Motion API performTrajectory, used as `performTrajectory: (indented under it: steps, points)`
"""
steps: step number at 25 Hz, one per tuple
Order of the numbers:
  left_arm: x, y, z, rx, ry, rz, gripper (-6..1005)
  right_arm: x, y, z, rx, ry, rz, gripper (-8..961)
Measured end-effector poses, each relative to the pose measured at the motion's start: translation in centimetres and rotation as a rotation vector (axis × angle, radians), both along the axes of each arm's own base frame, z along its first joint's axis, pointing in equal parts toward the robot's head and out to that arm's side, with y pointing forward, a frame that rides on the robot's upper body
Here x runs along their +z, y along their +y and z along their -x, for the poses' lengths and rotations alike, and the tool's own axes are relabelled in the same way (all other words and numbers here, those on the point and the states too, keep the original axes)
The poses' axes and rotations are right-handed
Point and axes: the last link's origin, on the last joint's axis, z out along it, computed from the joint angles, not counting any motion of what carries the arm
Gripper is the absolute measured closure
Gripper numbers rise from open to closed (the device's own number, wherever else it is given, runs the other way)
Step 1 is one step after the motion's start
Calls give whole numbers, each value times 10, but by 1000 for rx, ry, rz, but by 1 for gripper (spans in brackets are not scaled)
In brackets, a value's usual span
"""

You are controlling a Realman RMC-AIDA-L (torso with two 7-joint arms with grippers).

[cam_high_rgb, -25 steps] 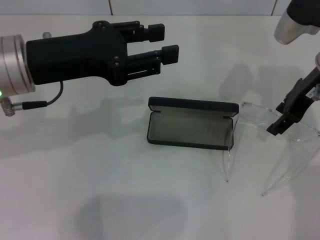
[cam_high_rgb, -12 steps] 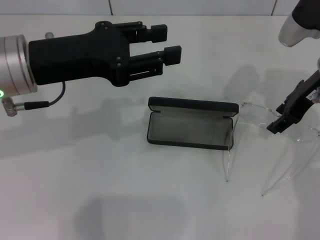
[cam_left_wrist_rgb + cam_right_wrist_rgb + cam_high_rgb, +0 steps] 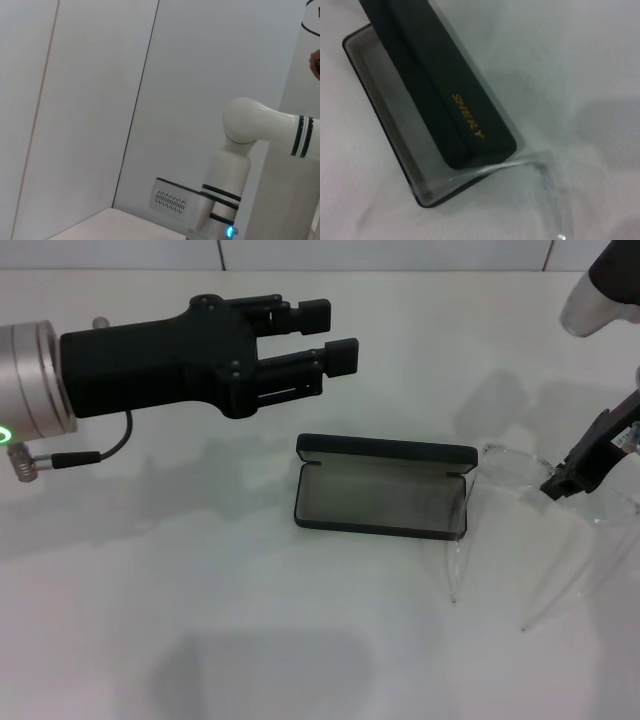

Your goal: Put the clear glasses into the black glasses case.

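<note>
While lying open at the middle of the white table, with its lid raised along the far edge and grey lining showing, black glasses case sits flat, orange "SHERY" lettering readable on the lid in the right wrist view. At 3 o'clock from the case and just beside its right end, clear glasses stand on the table, lens toward 12 o'clock, thin arms trailing toward 6 o'clock, one arm touching or almost touching the case corner. Down on the lens top edge near 3 o'clock: right gripper, fingers at the lens, though whether they are pinching it is hard to make out. Hovering at 10 o'clock from the case, well apart: left gripper, fingers spread, holding nothing.
</note>
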Motion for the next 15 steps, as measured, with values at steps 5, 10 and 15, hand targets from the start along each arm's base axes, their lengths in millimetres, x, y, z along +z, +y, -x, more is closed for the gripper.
performTrajectory:
  steps: [5, 10, 15]
  points:
    - [-1, -1, 2, 5, -3, 9, 445, 10, 2, 0, 31, 31, -40, 797]
    - [-1, -3, 2, 0, -5, 17, 446, 27, -3, 1, 48, 44, -65, 848]
    - [1, -7, 2, -8, -33, 26, 447, 60, -21, 2, 35, 102, -94, 847]
